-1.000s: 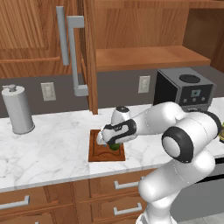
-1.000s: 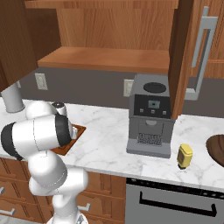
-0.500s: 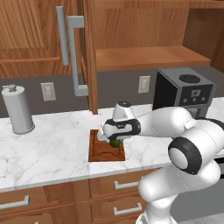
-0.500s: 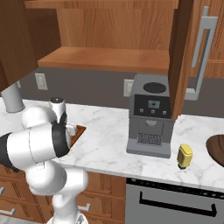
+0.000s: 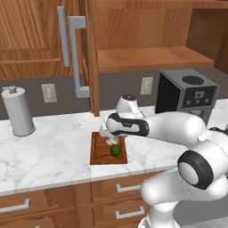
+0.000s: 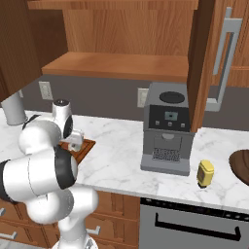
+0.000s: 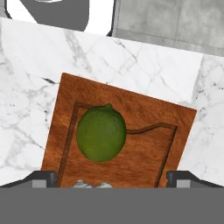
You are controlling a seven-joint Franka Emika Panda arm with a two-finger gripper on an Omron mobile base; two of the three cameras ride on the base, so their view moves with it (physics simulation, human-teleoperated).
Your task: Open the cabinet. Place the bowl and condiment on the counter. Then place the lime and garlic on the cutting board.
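Green lime [image 7: 101, 134] now lies uncovered; gripper [image 5: 108, 135] has lifted.

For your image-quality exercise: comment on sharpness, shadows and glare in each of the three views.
Left base view: sharp, even light, no visible shadow under the lime on the cutting board. Right base view: crisp, no glare on the counter. Hand view: lime sharp, flatly lit, no highlight.

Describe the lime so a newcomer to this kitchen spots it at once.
Start at the white marble counter, left of the black coffee machine. On it lies a reddish-brown cutting board below the open cabinet door. The lime sits on that board: a small round dark green fruit, unlike the whitish garlic beside it.
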